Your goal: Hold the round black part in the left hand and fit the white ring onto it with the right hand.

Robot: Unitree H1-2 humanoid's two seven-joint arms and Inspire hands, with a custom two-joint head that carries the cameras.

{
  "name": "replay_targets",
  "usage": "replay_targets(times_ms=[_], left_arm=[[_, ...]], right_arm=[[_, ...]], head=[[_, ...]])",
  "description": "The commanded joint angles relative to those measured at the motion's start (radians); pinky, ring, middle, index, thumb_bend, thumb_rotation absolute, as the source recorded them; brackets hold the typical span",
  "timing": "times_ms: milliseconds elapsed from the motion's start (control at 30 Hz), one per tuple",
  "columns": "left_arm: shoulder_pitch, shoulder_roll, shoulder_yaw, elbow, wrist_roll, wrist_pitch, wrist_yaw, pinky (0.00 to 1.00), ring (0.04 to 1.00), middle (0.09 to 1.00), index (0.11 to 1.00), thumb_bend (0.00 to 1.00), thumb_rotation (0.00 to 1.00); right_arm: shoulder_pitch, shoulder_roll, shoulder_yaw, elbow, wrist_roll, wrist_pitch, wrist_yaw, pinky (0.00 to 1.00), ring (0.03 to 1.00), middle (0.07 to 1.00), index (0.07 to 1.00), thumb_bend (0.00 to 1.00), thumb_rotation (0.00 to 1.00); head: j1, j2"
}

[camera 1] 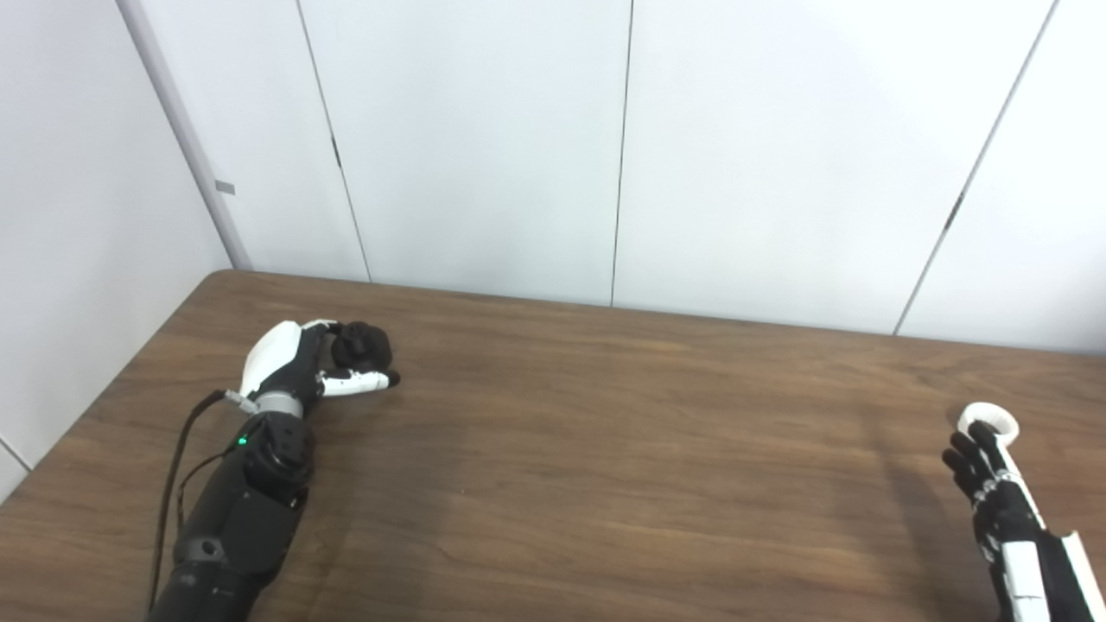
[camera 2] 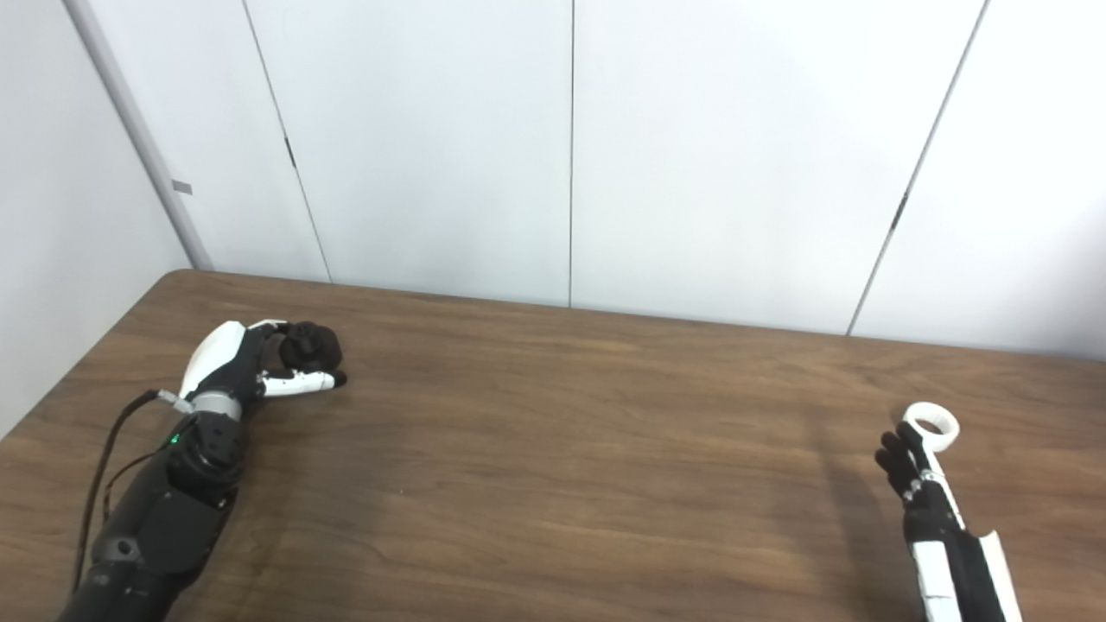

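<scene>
Pale wall panels (camera 1: 467,147) with thin dark vertical seams stand behind a brown wood-grain table (camera 1: 587,449) that fills the lower half of both views.

On the table's far left sits the round black part (camera 1: 361,344), a small, dark, matte, knob-like lump with a rounded top. Its finer shape is too dark to make out. It rests low at the table surface, inside the curl of the left hand (camera 1: 298,363). That hand has a white back and black fingers; the fingers wrap around the far side of the part, and a white thumb with a black tip lies along the near side, so the hand is closed around the part. The left arm (camera 1: 233,518) is black, runs up from the bottom left edge, shows a small green light near the wrist, and has a black cable looping beside it.

Well apart, at the far right of the table, is the white ring (camera 2: 931,424), a small smooth loop with an open centre. It sits at the tips of the right hand (camera 2: 907,475), whose black fingers point away from the camera and close on the ring's near edge. Whether the ring also touches the table cannot be told. The right forearm (camera 2: 959,570), black with white panels, enters from the bottom right corner.
</scene>
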Motion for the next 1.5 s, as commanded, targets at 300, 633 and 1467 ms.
replay_targets(times_ms=[300,633,1467], left_arm=[[-0.073,0.050,-0.018,0.016,0.022,-0.014,0.054,1.00,0.995,0.927,0.788,0.96,0.33],[-0.075,0.045,-0.012,0.021,0.015,-0.018,0.084,1.00,0.972,0.894,0.688,0.90,0.26],[-0.043,0.046,-0.001,-0.030,-0.019,-0.086,0.132,0.93,0.916,0.782,0.485,0.52,0.05]], right_arm=[[0.086,0.041,0.017,0.137,-0.012,-0.024,-0.010,0.95,0.917,0.935,0.947,0.58,1.00],[0.085,0.043,0.018,0.135,-0.015,-0.025,-0.009,0.95,0.912,0.932,0.944,0.58,1.00],[0.078,0.055,0.019,0.138,-0.031,-0.027,-0.020,0.96,0.905,0.923,0.938,0.59,1.00]], head=[[0.000,0.000],[0.001,0.001],[-0.007,0.010]])
